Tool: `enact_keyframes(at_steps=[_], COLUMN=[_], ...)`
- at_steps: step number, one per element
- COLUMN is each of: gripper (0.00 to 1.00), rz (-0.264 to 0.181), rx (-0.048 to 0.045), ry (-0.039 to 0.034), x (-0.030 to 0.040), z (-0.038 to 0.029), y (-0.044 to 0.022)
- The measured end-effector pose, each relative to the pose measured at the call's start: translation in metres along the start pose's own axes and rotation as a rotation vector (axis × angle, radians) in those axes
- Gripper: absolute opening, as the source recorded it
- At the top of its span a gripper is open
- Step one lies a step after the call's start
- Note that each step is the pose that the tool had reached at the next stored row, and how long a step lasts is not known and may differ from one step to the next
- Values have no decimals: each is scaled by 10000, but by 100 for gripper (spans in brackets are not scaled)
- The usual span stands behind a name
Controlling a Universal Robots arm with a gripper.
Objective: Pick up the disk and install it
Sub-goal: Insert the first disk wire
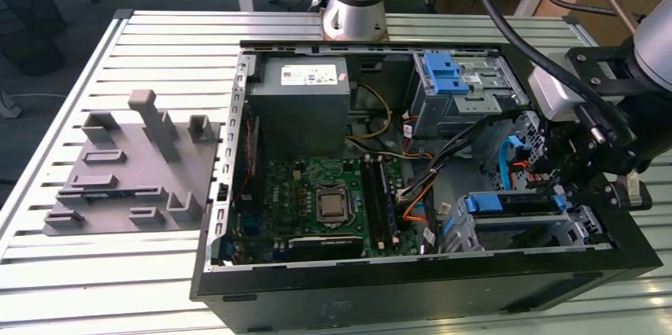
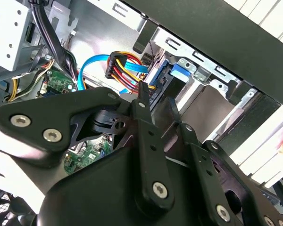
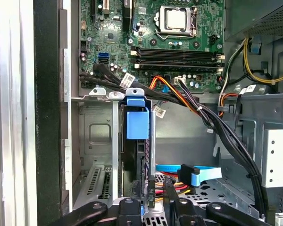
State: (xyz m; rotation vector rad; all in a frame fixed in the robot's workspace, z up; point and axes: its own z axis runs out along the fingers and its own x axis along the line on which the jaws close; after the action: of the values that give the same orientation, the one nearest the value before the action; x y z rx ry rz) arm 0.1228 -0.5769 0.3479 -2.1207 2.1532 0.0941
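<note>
The black two-finger gripper (image 3: pixel 154 194) sits low inside the open black tower case (image 1: pixel 420 292), fingers part open around the edge of the flat disk with blue plastic rails (image 3: pixel 142 155). The disk stands on edge in the grey metal drive bay (image 3: pixel 96 141), right beside the case wall, near the green motherboard (image 3: pixel 151 42). Orange and blue cables (image 3: pixel 200 172) run just beside the fingers.

Black, silver-screwed end effector (image 2: pixel 155 106) linkages
</note>
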Motion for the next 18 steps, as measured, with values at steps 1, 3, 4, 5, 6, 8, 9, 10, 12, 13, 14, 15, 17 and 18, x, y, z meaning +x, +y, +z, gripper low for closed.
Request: enact_keyframes(at_steps=[1, 3, 4, 5, 6, 8, 9, 10, 12, 13, 14, 15, 17, 18], gripper=[33, 33, 33, 33, 33, 33, 33, 33, 33, 33, 31, 31, 25, 18], rz=[0, 0, 0, 0, -1, -3, -4, -6, -11, -12, -14, -14, -12, -13], rx=[0, 0, 0, 1, 7, 25, 39, 54, 87, 101, 107, 108, 109, 109], ry=[2, 2, 2, 0, -4, -8, -12, -19, -28, -34, -38, -39, -49, -55], x=[0, 1, 1, 1, 2, 4, 5, 6, 7, 8, 8, 8, 9, 8], z=[0, 3, 4, 7, 12, 26, 32, 38, 47, 52, 54, 56, 58, 59], y=[0, 0, 0, 0, 0, 2, 4, 7, 11, 13, 13, 13, 14, 14])
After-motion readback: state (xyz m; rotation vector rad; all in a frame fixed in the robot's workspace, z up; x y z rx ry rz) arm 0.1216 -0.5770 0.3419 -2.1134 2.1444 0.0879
